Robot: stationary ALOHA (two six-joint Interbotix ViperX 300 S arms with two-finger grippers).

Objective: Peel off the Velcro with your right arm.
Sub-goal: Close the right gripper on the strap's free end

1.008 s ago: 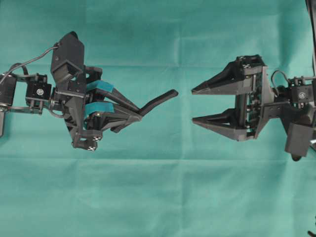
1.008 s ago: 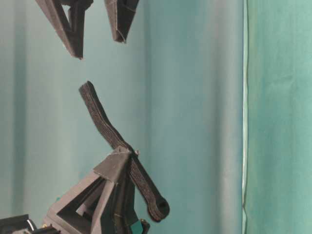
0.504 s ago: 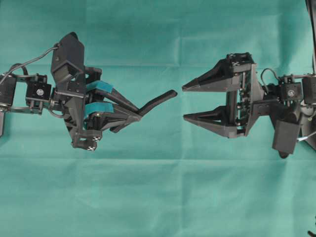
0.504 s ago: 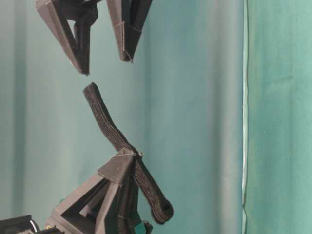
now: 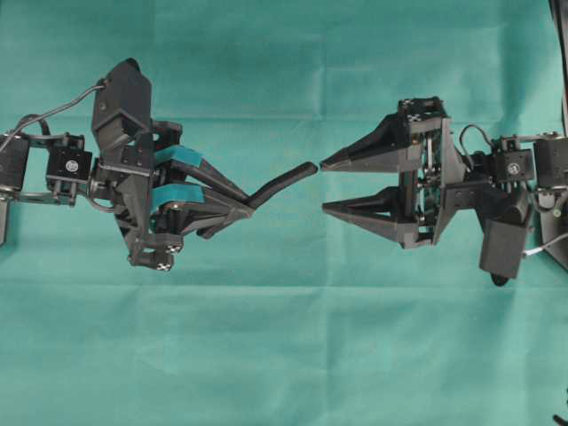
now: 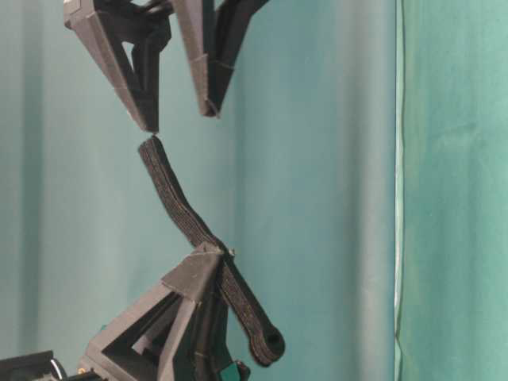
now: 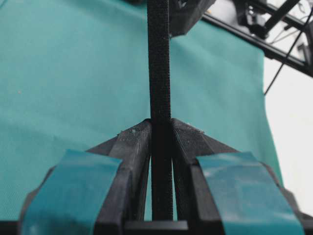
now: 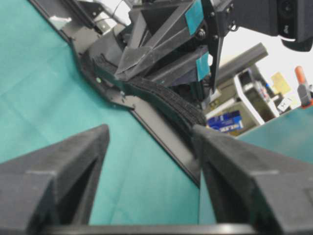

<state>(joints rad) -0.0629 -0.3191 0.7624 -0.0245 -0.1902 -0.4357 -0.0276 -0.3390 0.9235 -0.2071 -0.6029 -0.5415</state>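
The Velcro [image 5: 284, 180] is a thin black strip held up off the cloth. My left gripper [image 5: 251, 204], the one with teal-taped fingers, is shut on its lower part, and the strip's free end points to the right. In the left wrist view the Velcro [image 7: 159, 73] runs straight up from between the closed fingertips [image 7: 139, 134]. My right gripper [image 5: 323, 186] is open just right of the free end, its upper finger almost touching the tip. Seen from table level, the right gripper [image 6: 179, 119] hangs above the Velcro [image 6: 178, 206]. Nothing lies between its fingers.
Teal cloth [image 5: 284, 355] covers the table. A teal backdrop with a vertical seam [image 6: 399, 190] stands behind. A black frame rail [image 8: 161, 132] runs along the table edge in the right wrist view, with shelves and boxes beyond it.
My right gripper has moved left to the Velcro's free end, and its jaws have narrowed somewhat. The left gripper and the strip have stayed put.
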